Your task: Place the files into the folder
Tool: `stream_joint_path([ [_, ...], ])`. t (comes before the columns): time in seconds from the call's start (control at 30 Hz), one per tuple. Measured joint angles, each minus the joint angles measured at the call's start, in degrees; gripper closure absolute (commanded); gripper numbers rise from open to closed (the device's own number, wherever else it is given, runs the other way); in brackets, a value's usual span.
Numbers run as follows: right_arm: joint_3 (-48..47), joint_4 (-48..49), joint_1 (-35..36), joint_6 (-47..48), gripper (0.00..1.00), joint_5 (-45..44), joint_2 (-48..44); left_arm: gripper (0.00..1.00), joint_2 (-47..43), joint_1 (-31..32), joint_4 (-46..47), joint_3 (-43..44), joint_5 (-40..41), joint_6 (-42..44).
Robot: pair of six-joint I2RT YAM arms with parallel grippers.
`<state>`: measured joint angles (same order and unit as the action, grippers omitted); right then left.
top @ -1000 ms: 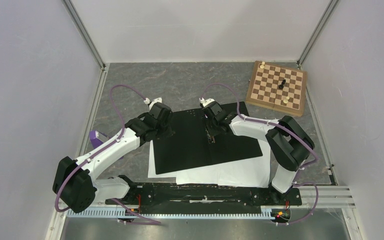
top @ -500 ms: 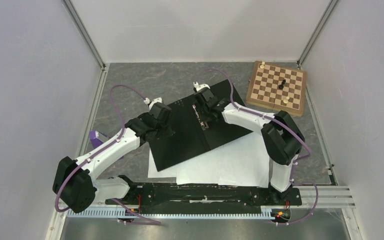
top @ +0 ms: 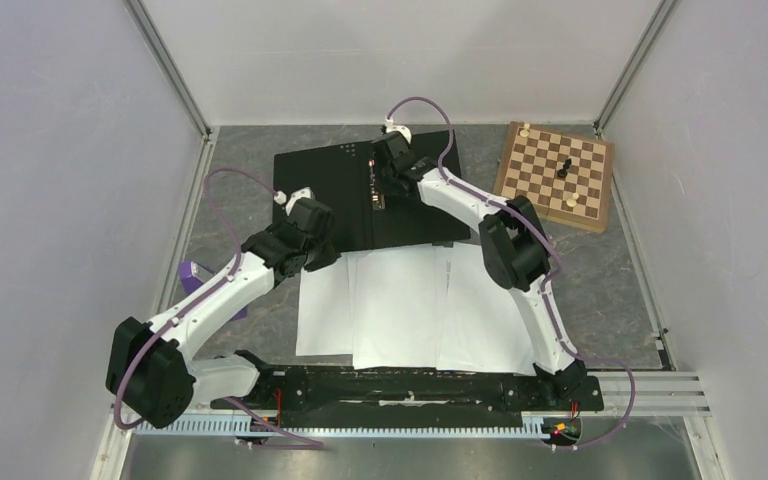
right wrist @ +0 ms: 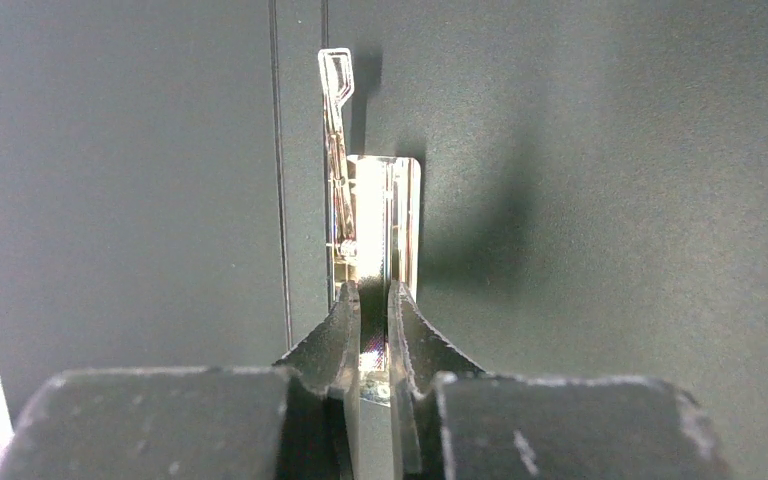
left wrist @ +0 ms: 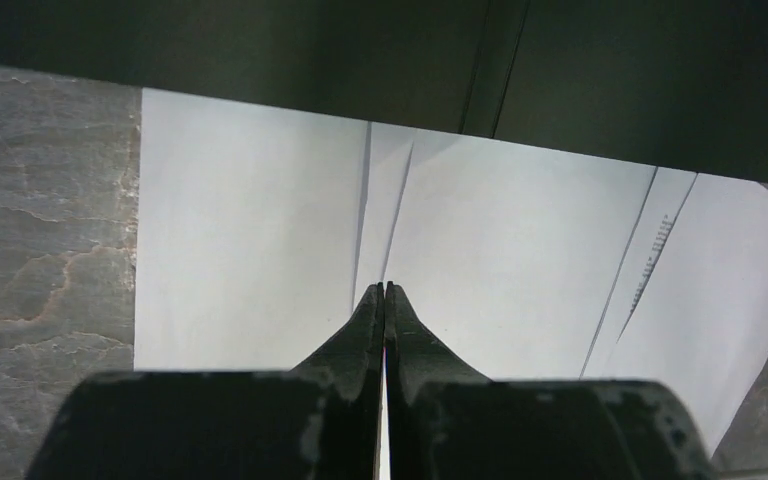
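Black folder lies under the right gripper, which pinches its clip

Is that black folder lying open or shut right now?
Open: the folder has its black inner faces spread flat, metal clip showing at the spine. The white sheets lie outside it.

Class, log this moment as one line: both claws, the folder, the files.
left claw: shut, above files | right claw: shut on clip | folder: open, black faces up, beyond files | files: not inside
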<state>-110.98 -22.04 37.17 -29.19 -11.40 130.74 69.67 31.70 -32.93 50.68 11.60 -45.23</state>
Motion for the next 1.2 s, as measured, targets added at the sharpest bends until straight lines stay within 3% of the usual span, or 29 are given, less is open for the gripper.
stream_joint_path([
  [0.2,-1.31,4.55,-3.06,-1.68,0.96,2.16,5.95,0.96,-0.15,-2.80,-0.04,-0.02,0.09,0.00],
  [0.27,-2.58,5.99,-4.07,-1.73,0.89,3.45,7.96,0.95,-0.15,-3.41,-0.04,-0.13,0.11,0.00],
  [0.33,-3.39,7.26,-4.76,-1.70,0.73,4.59,9.18,0.91,-0.15,-3.76,-0.02,-0.48,0.24,0.00],
  [0.43,-4.46,8.87,-5.66,-1.75,0.35,6.51,10.01,0.80,-0.04,-4.26,0.00,-1.46,0.44,-0.04],
  [0.53,-5.16,10.51,-6.32,-0.76,0.06,7.80,9.86,0.60,-0.02,-5.07,0.39,-3.91,1.05,-0.76],
  [0.57,-5.18,10.69,-6.38,-0.42,0.02,7.96,9.55,0.54,-0.02,-5.49,0.66,-4.98,1.36,-1.14],
  [0.63,-5.03,9.62,-6.43,1.27,0.02,7.89,8.26,0.37,0.09,-6.40,1.29,-7.32,1.77,-2.23],
  [0.73,-0.72,7.76,-6.43,3.43,0.02,6.45,2.71,0.25,0.39,-6.95,2.01,-9.14,2.47,-3.67],
  [1.03,45.83,7.69,-8.98,6.71,0.02,-2.16,-43.54,0.20,-0.94,-6.93,6.36,-14.16,6.05,-6.16],
  [1.2,67.08,6.12,-13.88,5.42,0.02,-5.73,-58.16,0.19,-0.98,-6.86,6.75,-16.00,7.91,-6.23],
])
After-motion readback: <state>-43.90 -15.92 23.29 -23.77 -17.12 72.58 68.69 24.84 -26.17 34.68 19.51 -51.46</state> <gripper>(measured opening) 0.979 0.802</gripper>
